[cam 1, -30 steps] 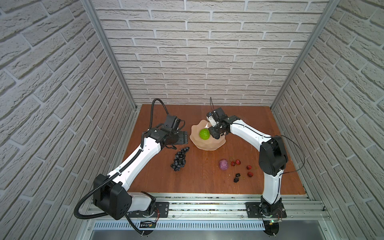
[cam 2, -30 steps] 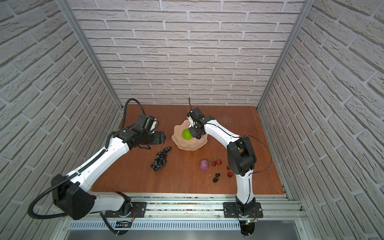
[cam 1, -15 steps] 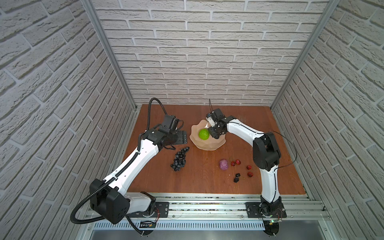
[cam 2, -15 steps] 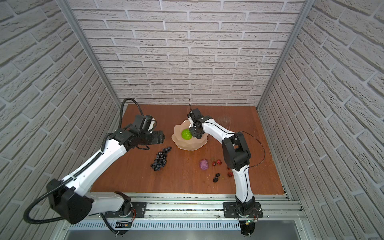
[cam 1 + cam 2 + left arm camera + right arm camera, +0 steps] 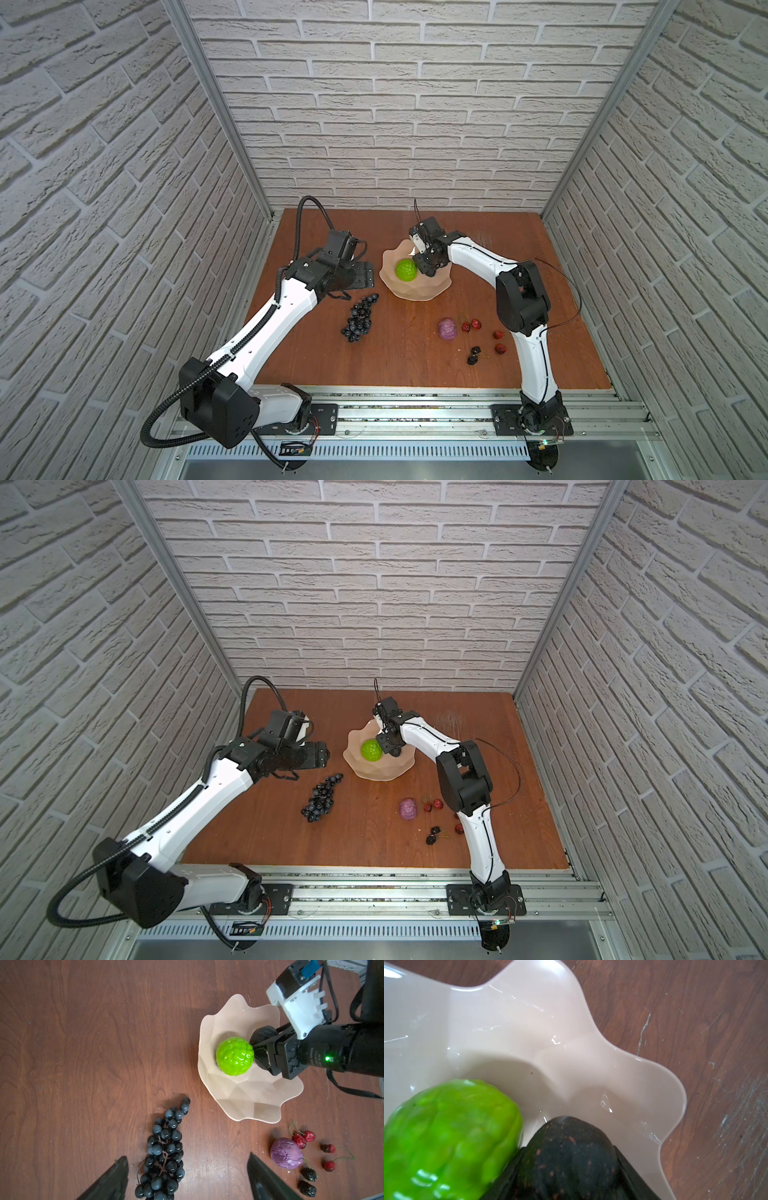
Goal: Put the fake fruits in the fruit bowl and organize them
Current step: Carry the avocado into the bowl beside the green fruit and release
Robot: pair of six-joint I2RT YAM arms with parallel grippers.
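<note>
The pale pink fruit bowl (image 5: 415,296) (image 5: 374,776) stands at the back middle of the table with the lime-green ball (image 5: 406,270) (image 5: 450,1136) in it. My right gripper (image 5: 428,270) (image 5: 568,1148) reaches into the bowl, shut on the black avocado (image 5: 571,1167) (image 5: 264,1034), which touches the green ball. My left gripper (image 5: 359,276) (image 5: 187,1167) hovers open left of the bowl, above the grape bunch (image 5: 359,318) (image 5: 164,1153). On the table to the front right lie the purple fruit (image 5: 447,329) (image 5: 286,1155), red cherries (image 5: 498,334) and dark cherries (image 5: 473,355) (image 5: 307,1180).
Brick-patterned walls close in the wooden table (image 5: 399,365) on three sides. A metal rail (image 5: 415,415) with both arm bases runs along the front edge. The right arm's elbow (image 5: 519,299) stands over the red cherries' far side.
The right arm's elbow has swung in toward the middle while its gripper stays in the bowl with the avocado. The left arm has hardly moved.
</note>
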